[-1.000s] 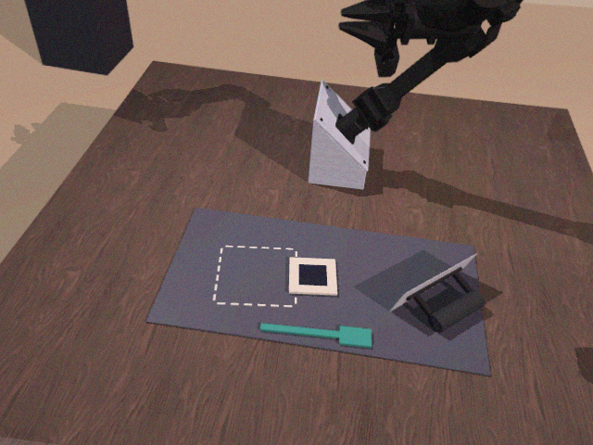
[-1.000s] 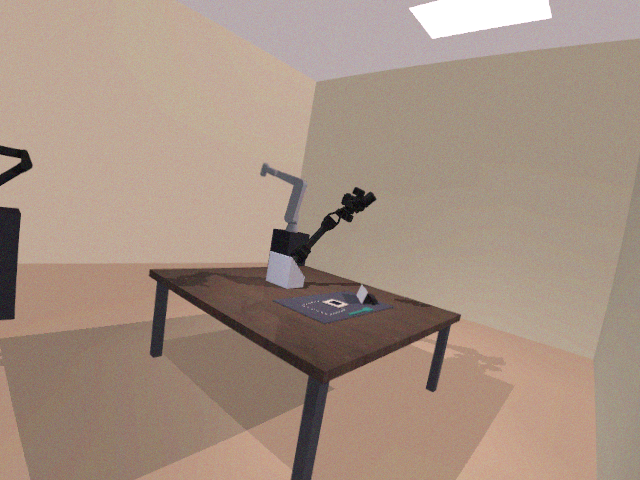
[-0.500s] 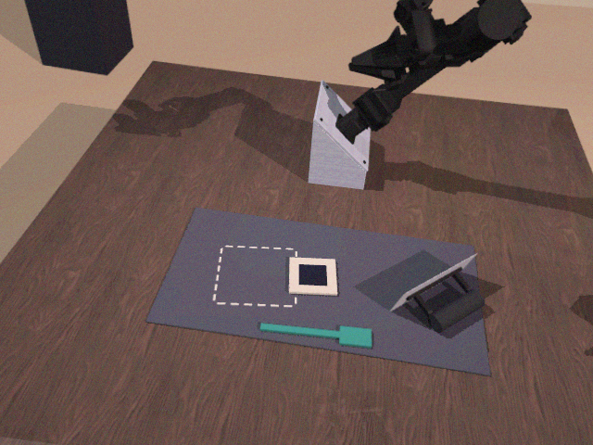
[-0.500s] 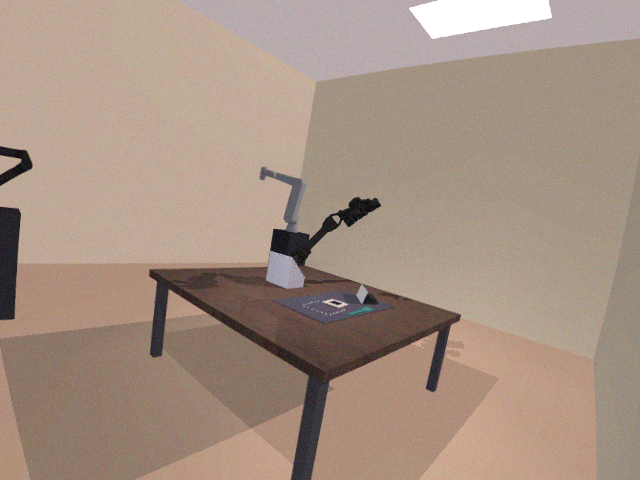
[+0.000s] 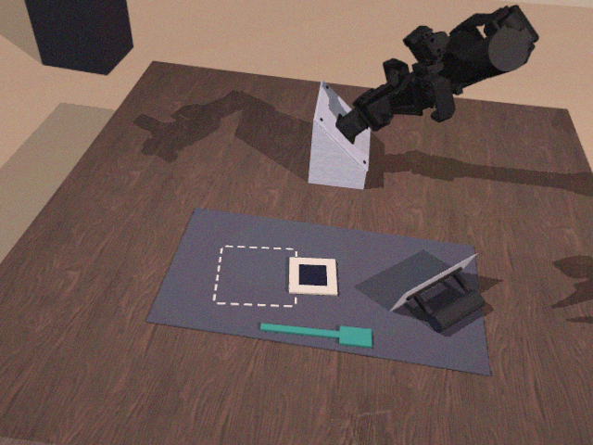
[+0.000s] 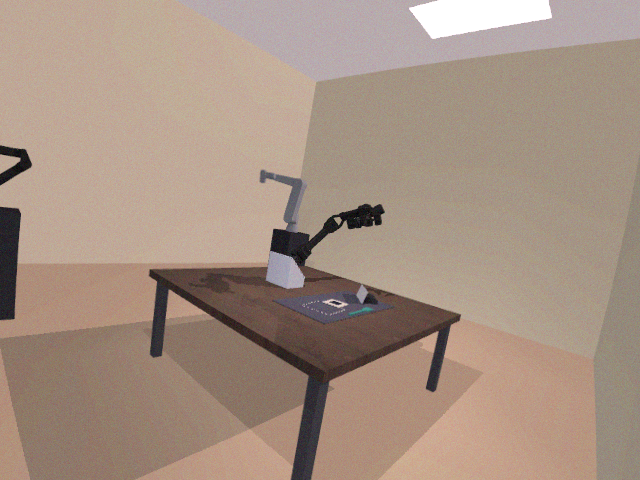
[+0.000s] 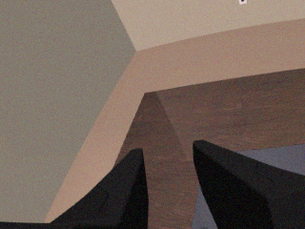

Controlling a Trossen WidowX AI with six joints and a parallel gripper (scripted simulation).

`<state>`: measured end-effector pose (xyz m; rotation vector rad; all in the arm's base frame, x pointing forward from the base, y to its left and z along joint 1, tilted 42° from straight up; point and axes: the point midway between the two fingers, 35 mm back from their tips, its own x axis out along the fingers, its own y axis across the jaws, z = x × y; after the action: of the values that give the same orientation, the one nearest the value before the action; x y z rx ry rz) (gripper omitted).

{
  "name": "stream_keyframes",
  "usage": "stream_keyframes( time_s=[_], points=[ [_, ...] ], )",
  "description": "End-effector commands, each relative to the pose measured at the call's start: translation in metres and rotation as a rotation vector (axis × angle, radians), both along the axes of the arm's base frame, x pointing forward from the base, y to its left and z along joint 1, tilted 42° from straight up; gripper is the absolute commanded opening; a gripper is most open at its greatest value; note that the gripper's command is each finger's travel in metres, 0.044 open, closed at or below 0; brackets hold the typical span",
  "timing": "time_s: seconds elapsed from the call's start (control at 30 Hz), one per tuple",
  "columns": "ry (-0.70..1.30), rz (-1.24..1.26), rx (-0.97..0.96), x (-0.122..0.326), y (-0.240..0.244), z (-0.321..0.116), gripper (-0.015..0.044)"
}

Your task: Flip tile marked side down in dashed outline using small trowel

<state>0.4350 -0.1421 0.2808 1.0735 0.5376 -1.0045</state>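
The square cream tile (image 5: 293, 276) (image 6: 329, 301) lies flat with its dark square mark facing up. It is mostly right of the dashed outline (image 5: 220, 303), its left edge just over the outline's right line. The green trowel (image 5: 354, 336) (image 6: 360, 311) lies flat on the mat (image 5: 182, 287) (image 6: 292, 302) near its front edge, handle to the left, blade to the right. My gripper (image 7: 168, 155) is partly open with nothing between its fingers. The arm holds it high above the table, away from tile and trowel. Its fingertips are hard to make out in the top and exterior views.
A tilted grey plate (image 5: 433, 282) (image 6: 361, 293) on a dark support stands at the mat's right end. The pale wedge-shaped base block (image 5: 337, 155) (image 6: 281, 269) stands behind the mat. A grey arm (image 6: 294, 201) stands behind that block.
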Motion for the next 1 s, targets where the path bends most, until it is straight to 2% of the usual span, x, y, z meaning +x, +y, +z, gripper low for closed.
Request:
stream_keyframes(
  time_s=[0.0, 0.97],
  points=[
    [0.041, 0.113, -0.017, 0.005, 0.014, -0.005, 0.01],
    [0.242, 1.062, -0.228, 0.027, 0.128, -0.027, 0.01]
  ],
)
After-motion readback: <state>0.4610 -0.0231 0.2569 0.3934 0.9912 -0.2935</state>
